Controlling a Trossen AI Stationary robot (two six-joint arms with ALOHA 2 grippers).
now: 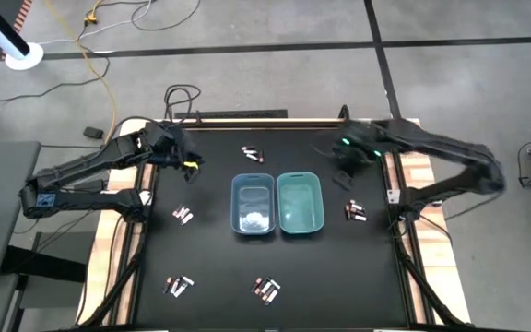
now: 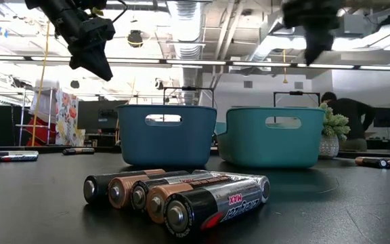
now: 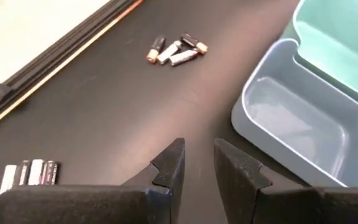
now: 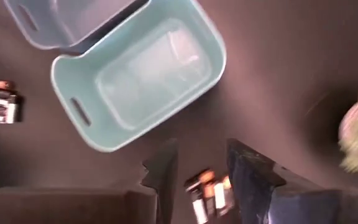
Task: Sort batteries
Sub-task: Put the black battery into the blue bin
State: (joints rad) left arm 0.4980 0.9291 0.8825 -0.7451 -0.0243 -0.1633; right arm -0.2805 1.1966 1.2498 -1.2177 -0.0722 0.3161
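Small clusters of batteries lie flat on the black table: one near the far edge (image 1: 253,154), one left of the bins (image 1: 182,215), one right of them (image 1: 356,212), and two near the front (image 1: 179,285) (image 1: 265,290). The front cluster fills the low view's foreground (image 2: 181,196). My left gripper (image 1: 187,164) (image 3: 197,165) hovers open above bare table at the far left, between the far cluster (image 3: 178,51) and the left cluster (image 3: 30,174). My right gripper (image 1: 348,171) (image 4: 201,165) hovers open, high above the right cluster (image 4: 207,190).
A blue bin (image 1: 253,205) and a teal bin (image 1: 300,203) stand side by side at the table's middle, between the two arms. Wooden rails run along the table's left and right edges. A person stands in the room far beyond the table (image 2: 347,112).
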